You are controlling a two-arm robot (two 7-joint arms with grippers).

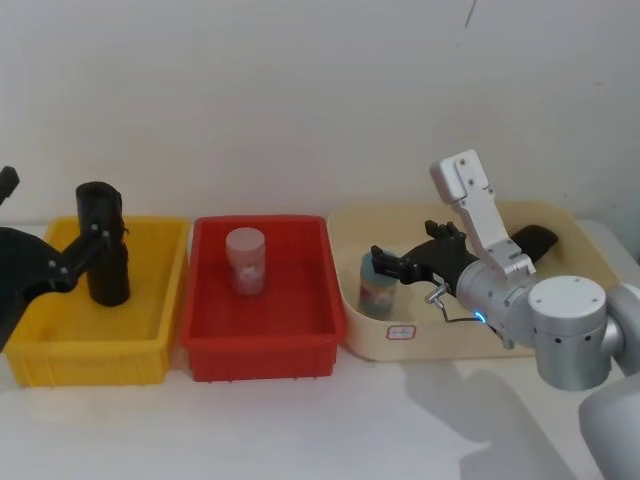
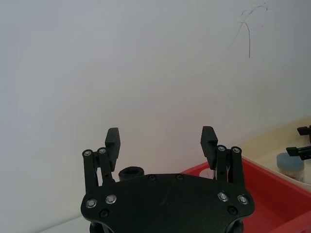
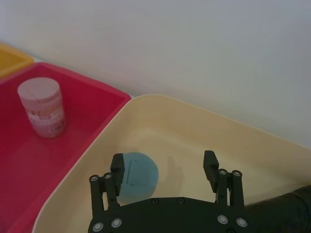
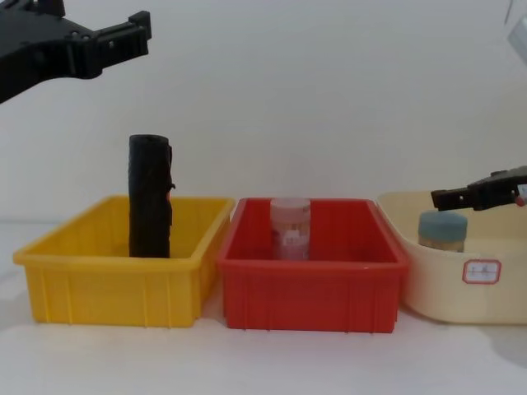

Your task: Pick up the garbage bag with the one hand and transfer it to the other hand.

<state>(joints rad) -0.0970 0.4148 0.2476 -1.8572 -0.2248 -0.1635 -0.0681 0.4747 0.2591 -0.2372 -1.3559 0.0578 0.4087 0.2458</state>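
Observation:
The garbage bag (image 1: 108,280) is a tall black roll standing upright in the yellow bin (image 1: 60,350), rising above its rim, with a small red mark on its side (image 4: 150,197). My left gripper (image 4: 136,37) hangs open well above the roll, touching nothing. In the left wrist view its fingers (image 2: 112,138) are spread, and the roll's top (image 2: 131,172) shows below them. My right gripper (image 1: 385,262) is open over the cream tub (image 1: 440,345), just above a blue-lidded jar (image 3: 138,174), and a blue light glows on its wrist.
The red bin (image 1: 260,350) in the middle holds a pink jar (image 1: 246,260). Another black object (image 1: 535,240) lies at the cream tub's back right. A white wall rises close behind the three containers. Bare white table lies in front of them.

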